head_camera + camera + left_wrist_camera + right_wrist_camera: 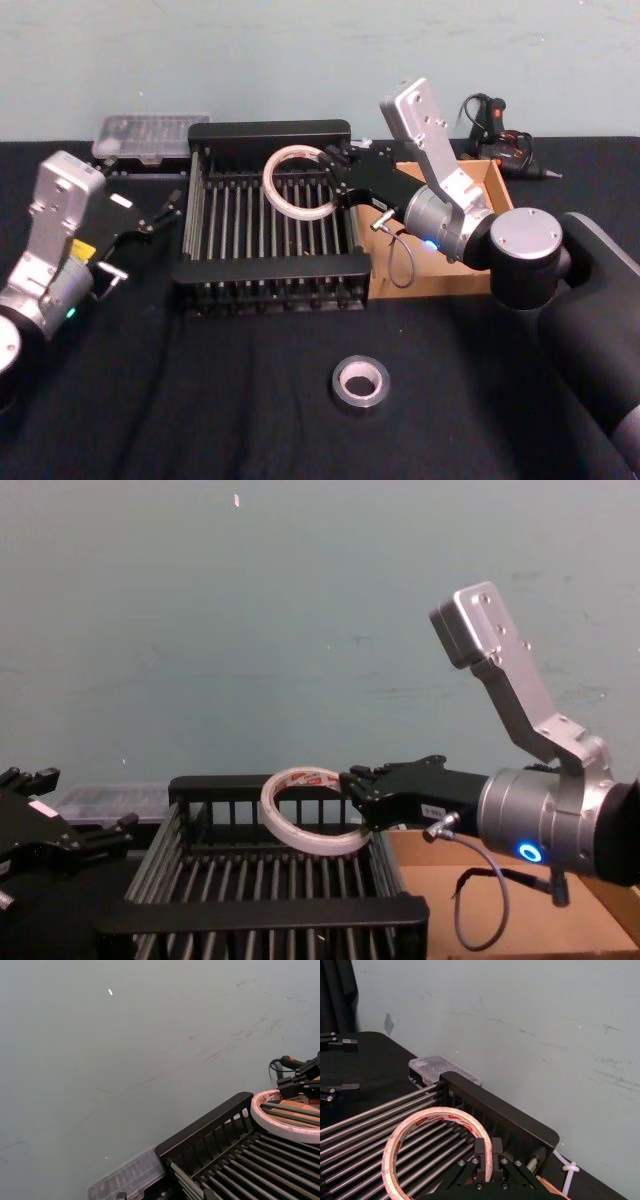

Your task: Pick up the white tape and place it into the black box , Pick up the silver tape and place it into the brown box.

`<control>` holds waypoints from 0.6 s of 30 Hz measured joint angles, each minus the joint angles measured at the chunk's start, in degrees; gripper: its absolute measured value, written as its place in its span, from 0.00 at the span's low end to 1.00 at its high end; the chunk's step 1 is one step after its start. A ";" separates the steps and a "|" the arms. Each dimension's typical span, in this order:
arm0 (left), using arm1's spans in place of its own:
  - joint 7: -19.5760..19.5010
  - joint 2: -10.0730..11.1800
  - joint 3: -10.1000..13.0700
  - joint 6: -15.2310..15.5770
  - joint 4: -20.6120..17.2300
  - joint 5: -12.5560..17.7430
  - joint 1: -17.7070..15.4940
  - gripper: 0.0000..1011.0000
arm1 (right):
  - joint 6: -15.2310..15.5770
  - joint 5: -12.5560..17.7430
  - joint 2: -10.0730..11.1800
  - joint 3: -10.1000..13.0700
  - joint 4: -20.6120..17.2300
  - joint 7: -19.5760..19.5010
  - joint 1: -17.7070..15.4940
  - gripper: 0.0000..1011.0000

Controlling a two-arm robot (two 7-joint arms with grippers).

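My arms: silver wrist housings with angled screw-studded brackets, status LED on each, green on left and blue on right, black forearm shell on right. Right claw (345, 160) and left claw (165, 212) black linkage; thin grey cable loops below.

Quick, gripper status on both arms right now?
Left gripper: open, empty, beside the black box.
Right gripper: shut on the white tape, held over the black box.
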 joint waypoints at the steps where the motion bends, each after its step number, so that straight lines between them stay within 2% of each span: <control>1: 0.00 0.00 0.00 0.00 0.00 0.00 0.00 0.99 | 0.00 0.00 0.00 0.00 0.00 0.00 0.00 0.08; 14: 0.00 0.00 0.00 0.00 0.00 0.00 0.00 0.99 | 0.05 0.04 0.07 0.08 -0.02 -0.06 -0.06 0.08; 18: 0.00 0.00 0.00 0.00 0.00 0.00 0.00 0.99 | 0.06 0.07 0.07 0.08 -0.03 -0.08 -0.08 0.14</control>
